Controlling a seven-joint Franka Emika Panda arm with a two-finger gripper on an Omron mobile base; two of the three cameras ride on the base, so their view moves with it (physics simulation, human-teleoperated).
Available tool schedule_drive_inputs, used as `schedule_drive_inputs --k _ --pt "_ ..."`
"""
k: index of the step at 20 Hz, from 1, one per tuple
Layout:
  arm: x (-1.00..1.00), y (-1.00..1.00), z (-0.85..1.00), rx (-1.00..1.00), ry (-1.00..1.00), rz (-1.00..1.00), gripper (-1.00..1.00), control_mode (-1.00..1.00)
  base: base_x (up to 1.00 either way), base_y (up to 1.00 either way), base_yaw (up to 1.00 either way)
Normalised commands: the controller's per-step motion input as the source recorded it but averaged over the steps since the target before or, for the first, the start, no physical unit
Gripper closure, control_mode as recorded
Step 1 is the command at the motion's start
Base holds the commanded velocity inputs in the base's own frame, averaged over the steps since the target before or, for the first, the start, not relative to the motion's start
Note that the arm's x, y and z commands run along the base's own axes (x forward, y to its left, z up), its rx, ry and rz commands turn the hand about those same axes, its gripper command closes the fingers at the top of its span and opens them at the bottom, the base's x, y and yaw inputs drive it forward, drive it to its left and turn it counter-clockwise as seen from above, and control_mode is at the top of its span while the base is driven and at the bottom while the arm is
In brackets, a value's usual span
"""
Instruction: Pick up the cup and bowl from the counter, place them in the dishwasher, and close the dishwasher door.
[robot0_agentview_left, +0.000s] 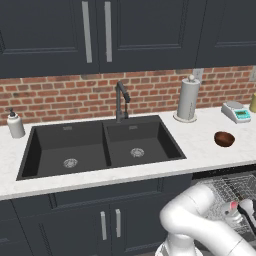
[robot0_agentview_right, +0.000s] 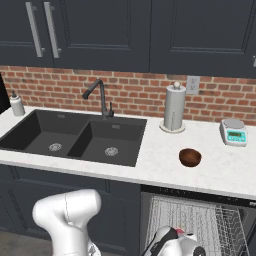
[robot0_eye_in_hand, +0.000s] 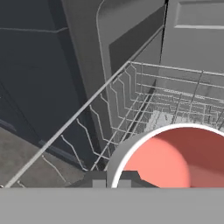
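brick-backed white counter carries the bowl, near the paper-towel roll. low over the dishwasher's wire rack, the tool is clenched on the cup; it looks light, stiff and slippery, best pinched by its rim.

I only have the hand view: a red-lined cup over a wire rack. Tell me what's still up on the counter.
Observer: The bowl sits on the counter, right of the sink, above the dishwasher.
Operator: Give me what stands near that bowl.
Observer: A paper-towel roll stands behind it by the brick wall, and a kitchen scale lies farther right.
Operator: Report where the hand is from outside.
Observer: The gripper hangs low over the pulled-out rack, below the counter edge, shut on the cup.
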Motion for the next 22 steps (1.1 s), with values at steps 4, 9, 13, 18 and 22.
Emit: schedule_drive_inputs --k 4,9,13,18,22 --pt "0.23 0.0 -0.44 0.0 0.1 0.0 1.0 -1.0 0.0 0.0 0.0" --pt "0.19 -0.03 -0.48 0.0 0.07 0.0 1.0 -1.0 0.0 0.0 0.0" --pt "0.06 -0.19 -0.46 0.0 0.07 0.0 1.0 -1.0 0.0 0.0 0.0" --pt "-0.1 -0.46 -0.46 0.0 0.11 0.0 1.0 -1.0 0.0 0.0 0.0" --pt "-0.36 -0.6 -0.52 0.0 0.12 0.0 1.0 -1.0 0.0 0.0 0.0"
